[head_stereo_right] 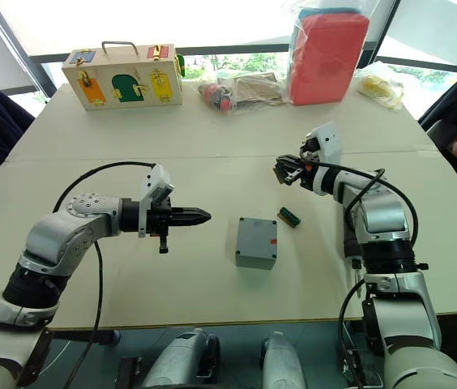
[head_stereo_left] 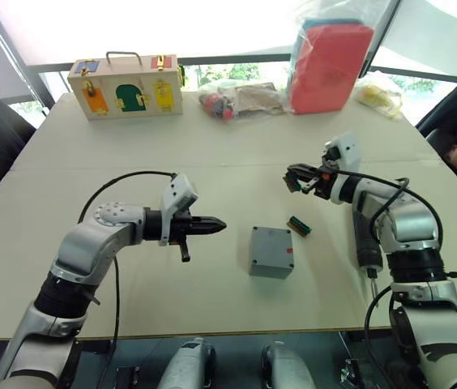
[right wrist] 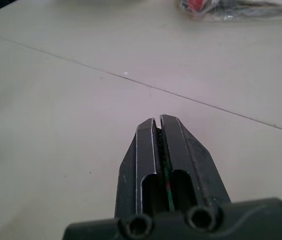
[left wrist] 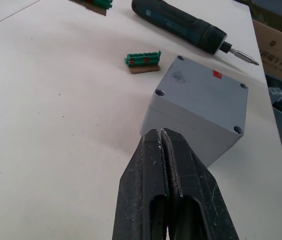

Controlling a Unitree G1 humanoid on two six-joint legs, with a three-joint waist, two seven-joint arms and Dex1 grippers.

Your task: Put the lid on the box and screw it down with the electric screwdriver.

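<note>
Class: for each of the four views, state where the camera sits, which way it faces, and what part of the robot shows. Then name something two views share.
Left eye, right eye: on the head, looking down over the table and both arms.
Left wrist: along the shut left hand toward the box, lid on, and the electric screwdriver.
Right wrist: along the shut right hand over bare tabletop.
Shared: the box, in the eye views and the left wrist view.
</note>
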